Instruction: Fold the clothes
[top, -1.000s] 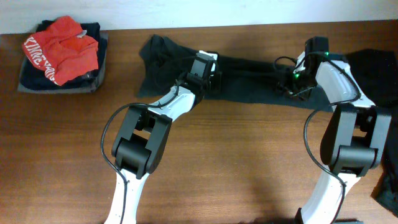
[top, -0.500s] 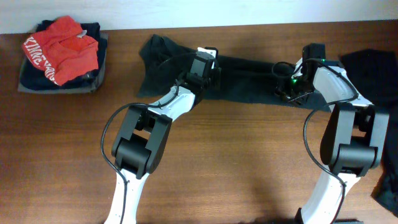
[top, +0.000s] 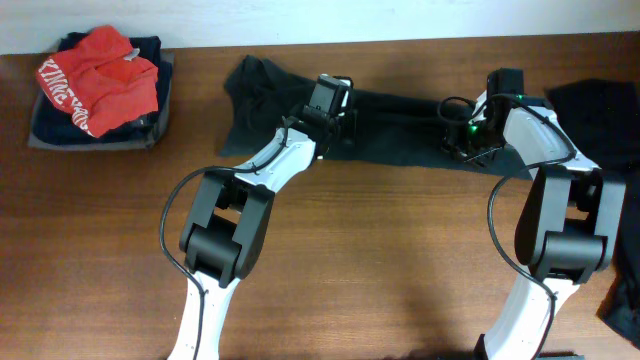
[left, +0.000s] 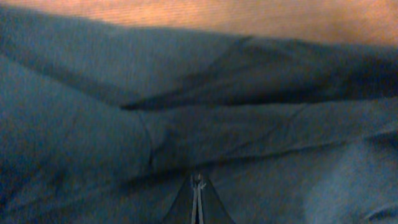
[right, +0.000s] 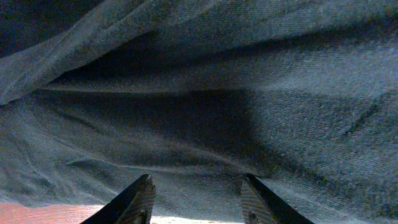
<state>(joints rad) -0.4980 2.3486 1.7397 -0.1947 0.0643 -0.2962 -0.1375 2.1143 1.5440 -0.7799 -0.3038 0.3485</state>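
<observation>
A dark teal-grey shirt (top: 400, 125) lies stretched along the far middle of the table, bunched at its left end. My left gripper (top: 338, 122) rests on its left-middle part. In the left wrist view the fingertips (left: 198, 185) are pressed together, and creases in the shirt (left: 93, 143) run to them. My right gripper (top: 460, 142) is over the shirt's right end. In the right wrist view it (right: 198, 190) stands open, its two fingers apart just above the wrinkled shirt (right: 205, 112), with nothing pinched.
A red garment with white lettering (top: 98, 68) sits on folded dark clothes (top: 60, 125) at the back left. More black clothes lie at the right edge (top: 605, 115) and the near right corner (top: 625, 300). Bare brown table (top: 380, 260) lies in front of the arms.
My left gripper has barely moved over the shirt. The right gripper has barely moved and stayed open.
</observation>
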